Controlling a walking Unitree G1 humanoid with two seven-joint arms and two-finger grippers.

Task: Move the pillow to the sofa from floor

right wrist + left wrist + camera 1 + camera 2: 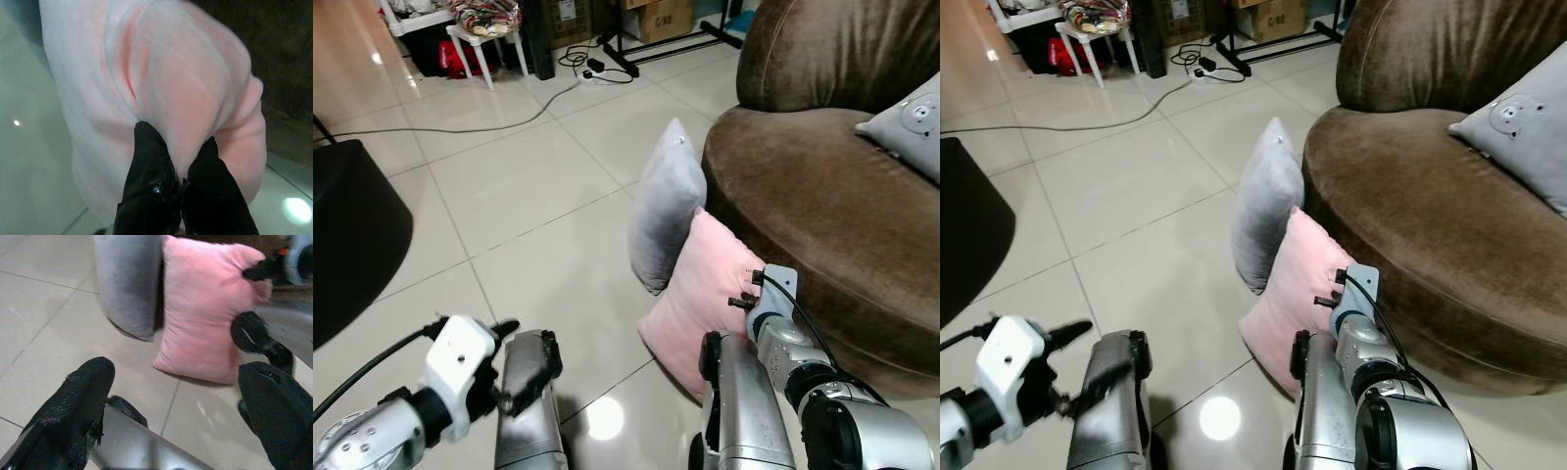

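Right pincer [182,169] pinching a fold of the pink pillow [705,294], fabric bunched up between the black fingers [146,181]. Pillow standing on the floor [529,196], leaning against the front edge of the brown sofa [822,196]. Just behind it a grey pillow [666,201], upright and touching it. Left pincer [176,416] spread wide, hovering well above the tiles, well apart from both. Another grey cushion [1518,132] up on the sofa seat.
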